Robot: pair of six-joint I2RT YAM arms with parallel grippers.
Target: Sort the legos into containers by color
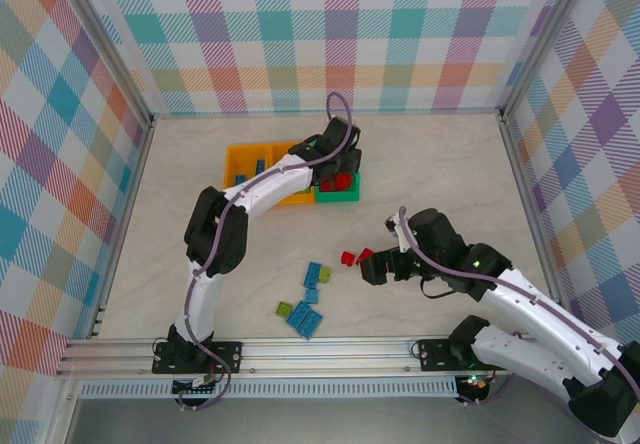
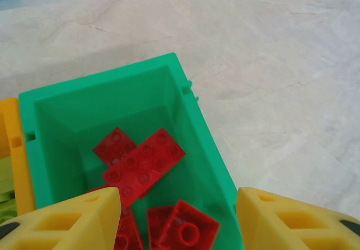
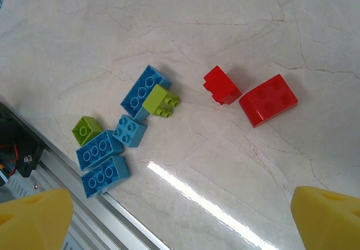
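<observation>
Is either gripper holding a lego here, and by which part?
Nothing is held. The left gripper stands open over the green bin, clear of the red bricks lying inside; the right gripper is open above the table, empty.

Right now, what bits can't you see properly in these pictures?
- Top view: the left arm covers most of the green bin, so its red bricks can't be counted.
- Left wrist view: the lowest red bricks are cut off by the bottom edge and the yellow fingers.
- Top view: what's inside the orange bins is too small and partly behind the arm.
</observation>
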